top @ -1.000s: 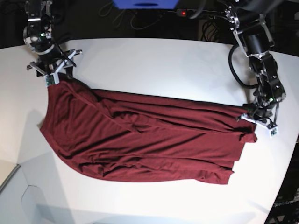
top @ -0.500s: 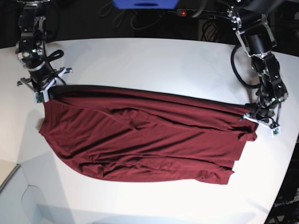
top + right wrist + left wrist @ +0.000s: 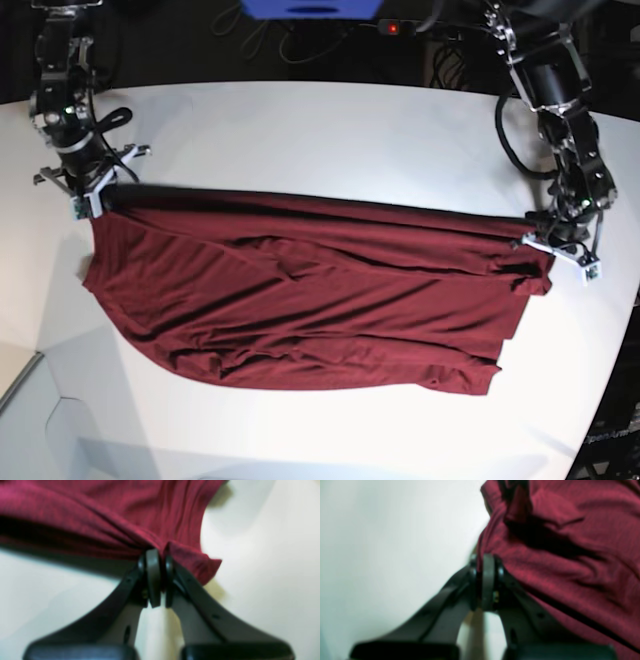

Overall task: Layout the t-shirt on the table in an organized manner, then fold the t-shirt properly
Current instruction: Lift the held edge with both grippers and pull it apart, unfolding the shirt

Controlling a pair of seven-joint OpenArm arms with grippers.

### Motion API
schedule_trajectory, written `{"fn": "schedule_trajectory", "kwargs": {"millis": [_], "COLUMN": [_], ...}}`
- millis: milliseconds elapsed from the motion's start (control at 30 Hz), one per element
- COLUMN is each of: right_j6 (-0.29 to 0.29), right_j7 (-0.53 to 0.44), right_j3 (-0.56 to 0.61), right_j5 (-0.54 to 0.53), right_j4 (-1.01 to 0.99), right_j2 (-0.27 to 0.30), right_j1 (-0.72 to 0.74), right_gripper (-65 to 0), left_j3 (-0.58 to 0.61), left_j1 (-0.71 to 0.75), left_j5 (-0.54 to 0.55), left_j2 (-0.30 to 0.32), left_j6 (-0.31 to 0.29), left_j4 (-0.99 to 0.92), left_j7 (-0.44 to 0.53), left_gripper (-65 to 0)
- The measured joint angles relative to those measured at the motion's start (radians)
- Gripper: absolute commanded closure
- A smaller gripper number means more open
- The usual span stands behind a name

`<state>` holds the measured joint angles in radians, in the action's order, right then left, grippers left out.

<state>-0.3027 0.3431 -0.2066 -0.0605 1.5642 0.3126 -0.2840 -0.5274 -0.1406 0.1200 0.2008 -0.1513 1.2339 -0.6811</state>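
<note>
Close-up only: pincer on t-shirt hem.

Base view looks down overhead; wrist views sit close behind each claw.

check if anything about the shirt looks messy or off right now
The t-shirt isn't flat: creases bunch near its middle, and its near hem ripples on the table. Both the left gripper and right gripper pinch its far corners.

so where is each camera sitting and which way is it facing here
base: high above, looking down on the table, the whole t-shirt and both arms.
left wrist: on the left arm, looking along the left tool, shut on a shirt edge.
right wrist: on the right arm, along the right tool, pinching an edge.
All share the t-shirt.
</note>
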Motion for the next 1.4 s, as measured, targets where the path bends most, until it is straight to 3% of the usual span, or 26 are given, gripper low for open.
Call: {"fn": "schedule_trajectory", "kwargs": {"millis": [233,400,533,600,733,1100,1400], "right_j6": [0.0,0.0,0.0,-0.013,-0.103,-0.105,-0.113], "right_j7": [-0.005,-0.004,-0.003,-0.008,-0.005,-0.015,-0.016], "right_j3": [0.001,0.003,0.001,0.001,-0.006,-0.008,-0.065], "right_j5": [0.0,0.0,0.002,0.001,0.001,0.0,0.0], "right_j4": [0.007,0.008,0.029,0.057,0.098,0.103,0.107], "right_j2": [0.003,0.014,0.025,0.025,0.02,0.025,0.02], "right_j1": [-0.031,-0.064,-0.094,-0.12,-0.163,-0.248,-0.287], "right_gripper": [0.0,0.0,0.0,0.0,0.0,0.0,0.0], "left_j3": [0.001,0.0,0.0,0.0,0.0,-0.001,-0.076], "left_j1": [0.111,0.201,0.267,0.298,0.33,0.416,0.426], "left_j5": [0.004,0.003,0.008,0.004,0.002,0.005,0.009], "left_j2": [-0.003,-0.005,-0.004,-0.008,-0.006,0.004,-0.003], "left_j6": [-0.004,-0.002,-0.006,-0.006,-0.002,-0.002,-0.006], "left_j4": [0.189,0.324,0.404,0.419,0.439,0.47,0.47], "left_j7": [-0.003,-0.106,-0.1,-0.11,-0.107,-0.101,-0.108], "left_gripper": [-0.1,-0.1,-0.1,-0.1,-0.1,-0.1,-0.1]}}
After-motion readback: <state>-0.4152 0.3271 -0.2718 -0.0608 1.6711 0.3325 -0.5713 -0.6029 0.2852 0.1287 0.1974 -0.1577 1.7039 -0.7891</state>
